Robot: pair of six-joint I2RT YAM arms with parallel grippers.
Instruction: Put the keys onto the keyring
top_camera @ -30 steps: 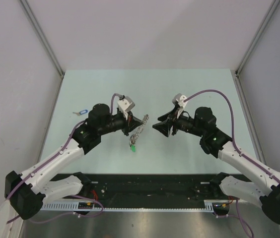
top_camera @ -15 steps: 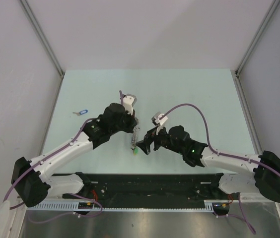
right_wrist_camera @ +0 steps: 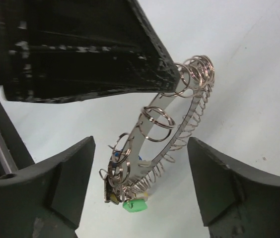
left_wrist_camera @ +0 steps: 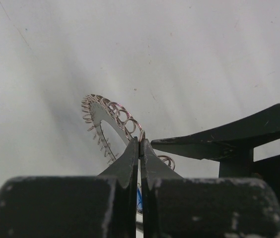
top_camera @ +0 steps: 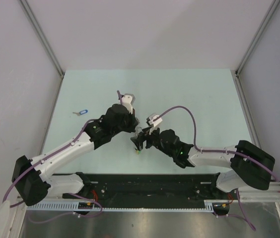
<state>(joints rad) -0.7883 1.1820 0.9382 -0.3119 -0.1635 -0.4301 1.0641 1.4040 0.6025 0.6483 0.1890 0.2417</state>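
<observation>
The keyring (right_wrist_camera: 172, 126), a flat silver ring edged with small wire loops, hangs tilted from my left gripper (left_wrist_camera: 140, 142), which is shut on its upper rim. It also shows in the left wrist view (left_wrist_camera: 100, 115) and, small, in the top view (top_camera: 138, 137). Keys hang at its low end: a green head (right_wrist_camera: 134, 205), a yellow one (right_wrist_camera: 112, 198) and a bit of blue (right_wrist_camera: 115, 157). My right gripper (right_wrist_camera: 140, 146) is open, with a finger on each side of the ring's lower part, not touching it. A loose blue key (top_camera: 82, 112) lies on the table at the far left.
The pale green table (top_camera: 194, 94) is walled by white panels at the back and sides. A black rail (top_camera: 150, 186) runs along the near edge by the arm bases. The two grippers meet near the table's middle (top_camera: 139, 135).
My right arm has swung left and forward from the table's right side, bringing its open jaws around the hanging ring. My left gripper moved slightly lower and kept its hold on the ring.
</observation>
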